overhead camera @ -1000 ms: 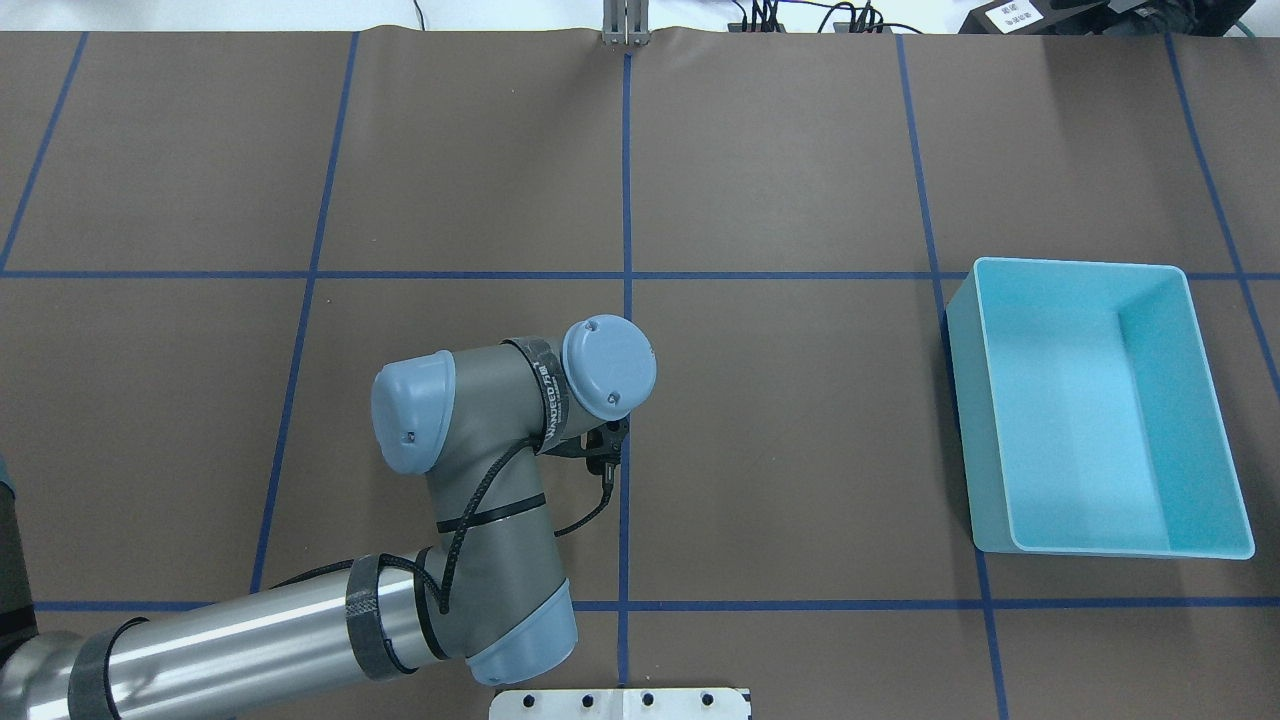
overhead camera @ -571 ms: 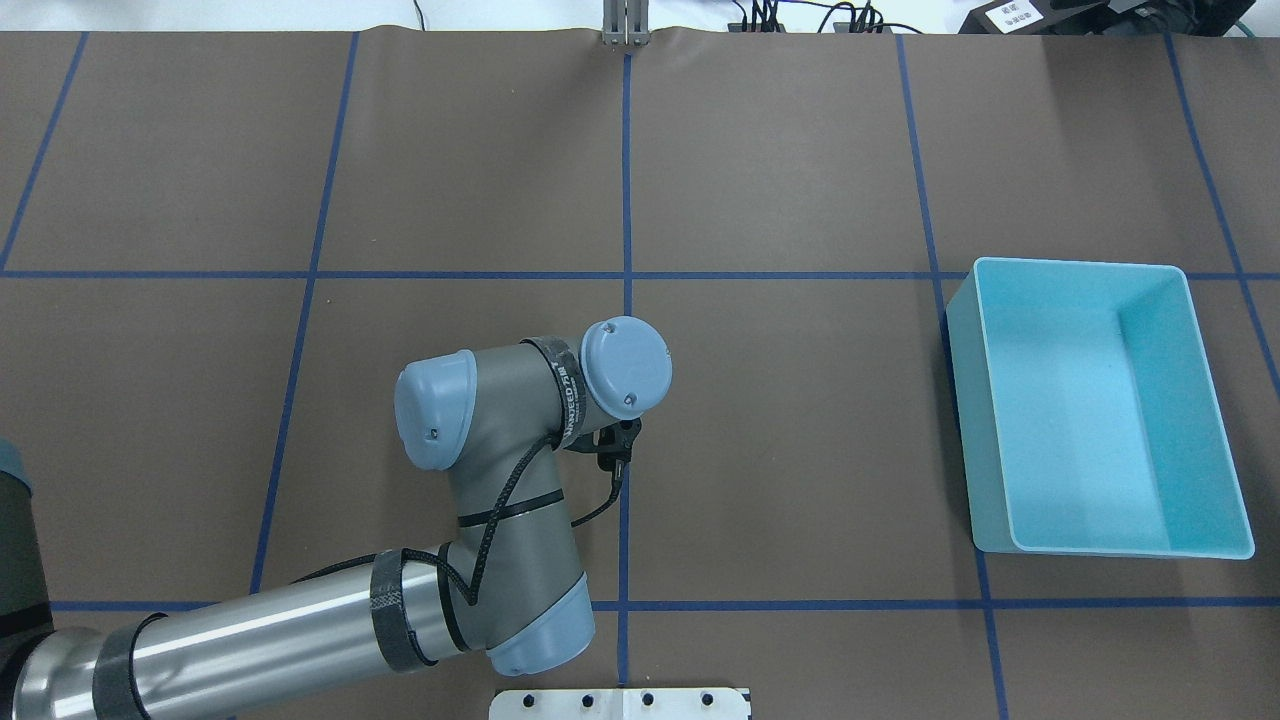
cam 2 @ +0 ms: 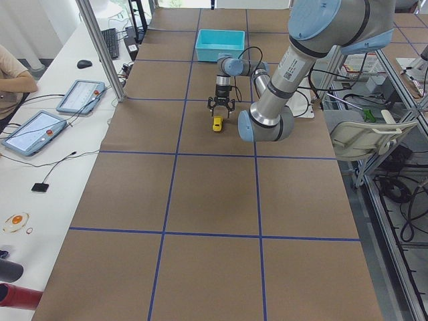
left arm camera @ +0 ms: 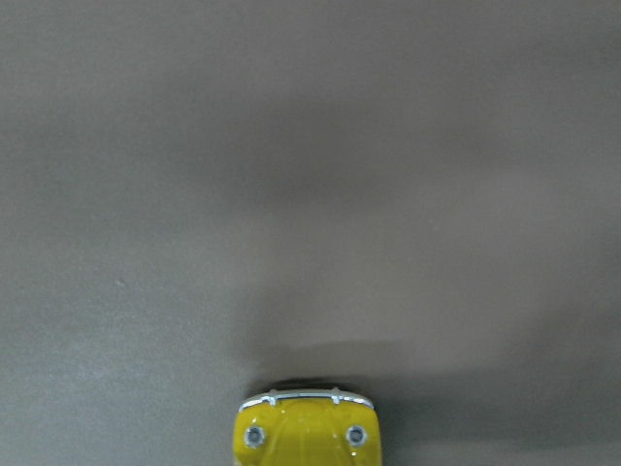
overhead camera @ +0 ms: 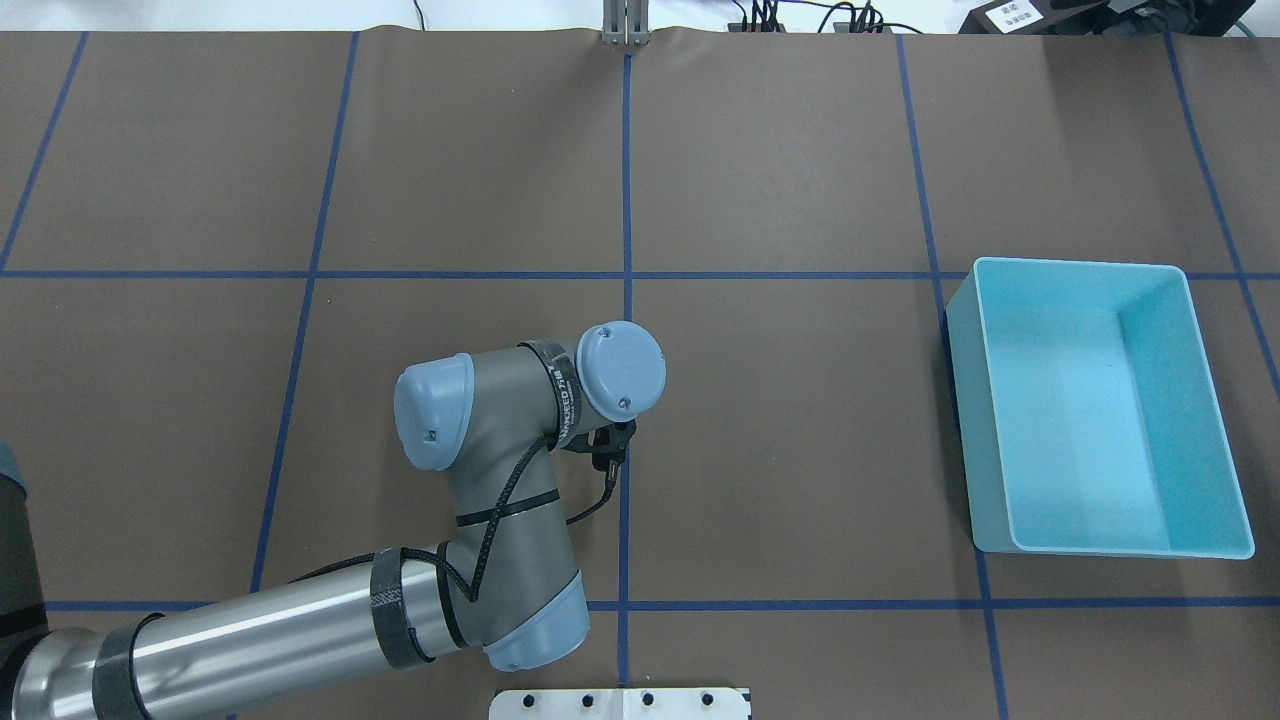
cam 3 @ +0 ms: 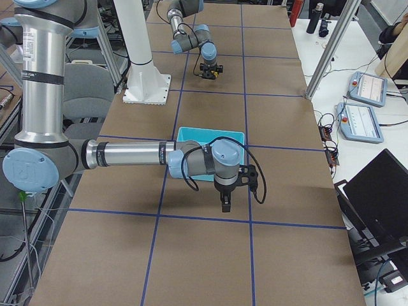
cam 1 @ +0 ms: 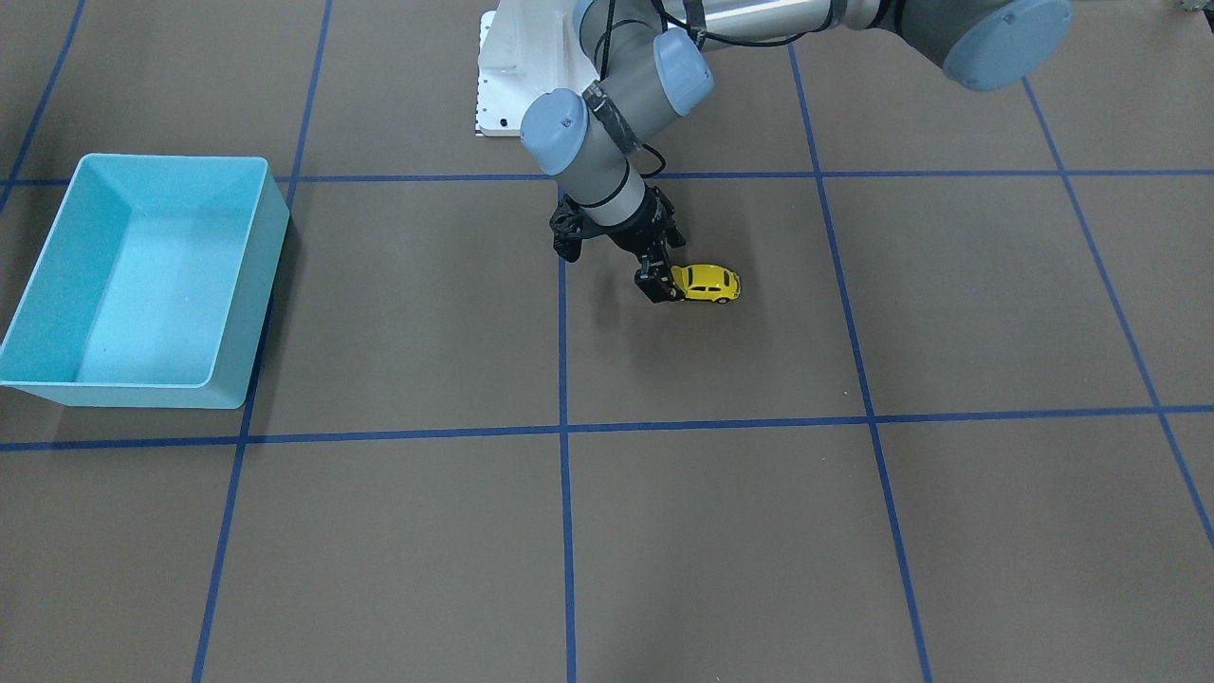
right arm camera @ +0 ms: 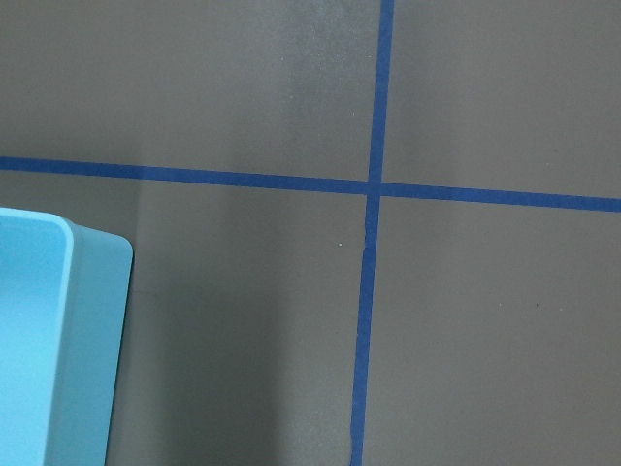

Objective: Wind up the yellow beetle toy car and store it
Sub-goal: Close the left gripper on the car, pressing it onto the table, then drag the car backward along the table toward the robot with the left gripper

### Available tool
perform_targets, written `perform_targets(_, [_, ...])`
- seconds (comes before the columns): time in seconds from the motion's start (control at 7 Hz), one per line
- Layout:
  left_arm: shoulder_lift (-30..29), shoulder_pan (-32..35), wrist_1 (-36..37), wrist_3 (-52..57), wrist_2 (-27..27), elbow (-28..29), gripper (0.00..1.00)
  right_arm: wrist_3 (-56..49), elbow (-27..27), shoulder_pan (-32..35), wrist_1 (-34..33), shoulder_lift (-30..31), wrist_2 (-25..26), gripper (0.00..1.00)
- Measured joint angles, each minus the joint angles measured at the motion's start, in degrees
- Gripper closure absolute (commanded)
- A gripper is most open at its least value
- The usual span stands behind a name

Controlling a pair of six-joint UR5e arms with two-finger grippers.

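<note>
The yellow beetle toy car (cam 1: 708,283) rests on its wheels on the brown mat near the table's middle, also seen as the car (cam 2: 218,124) and the car (cam 3: 214,72). My left gripper (cam 1: 656,289) points down at a slant and is open but starting to close at the car's end nearest the centre tape line. The left wrist view shows only the car's nose (left arm camera: 309,439) with bumper and headlights. From overhead my left wrist (overhead camera: 620,370) hides the car. The blue bin (cam 1: 267,275) stands apart from the car on my right side. My right gripper (cam 3: 225,203) hangs low beside the bin; whether it is open or shut I cannot tell.
The bin (overhead camera: 965,420) holds nothing, and a corner of the bin (right arm camera: 87,330) shows below my right wrist. The white base plate (cam 1: 512,66) sits behind my left gripper. Blue tape lines grid the mat. A person and tablets (cam 2: 80,97) are at a side bench.
Overhead, my left wrist shifted a little to the right, then eased very slightly back to the left. The bin has stayed put.
</note>
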State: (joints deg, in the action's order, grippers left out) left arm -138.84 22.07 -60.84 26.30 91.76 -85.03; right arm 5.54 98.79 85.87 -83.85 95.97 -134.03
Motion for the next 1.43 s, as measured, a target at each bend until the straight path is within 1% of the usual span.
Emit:
perform_targets(0.29, [0.15, 0.09, -1.14, 0.65, -0.14, 0.07, 0.26, 0.00, 0.04, 0.00, 0.00, 0.07, 0.00, 0.00])
perform_targets(0.43, [0.20, 0.19, -1.58, 0.79, -0.17, 0.10, 0.36, 0.00, 0.06, 0.00, 0.00, 0.08, 0.00, 0.00])
perform_targets(0.57, [0.22, 0.31, -1.77, 0.81, -0.20, 0.11, 0.37, 0.00, 0.03, 0.00, 0.00, 0.09, 0.00, 0.00])
perform_targets(0.71, [0.22, 0.35, -2.25, 0.79, -0.48, 0.21, 0.45, 0.00, 0.01, 0.00, 0.00, 0.08, 0.00, 0.00])
perform_targets(1.0, [0.20, 0.35, -3.24, 0.65, -1.21, 0.52, 0.58, 0.00, 0.00, 0.00, 0.00, 0.02, 0.00, 0.00])
perform_targets(1.14, [0.18, 0.35, -3.36, 0.51, -1.27, 0.77, 0.73, 0.00, -0.03, 0.00, 0.00, -0.01, 0.00, 0.00])
perform_targets(1.29, [0.20, 0.37, -3.38, 0.45, -1.24, 0.90, 0.84, 0.00, -0.06, 0.00, 0.00, -0.05, 0.00, 0.00])
perform_targets(1.43, [0.25, 0.42, -3.34, 0.43, -1.16, 0.85, 0.99, 0.00, -0.08, 0.00, 0.00, -0.06, 0.00, 0.00])
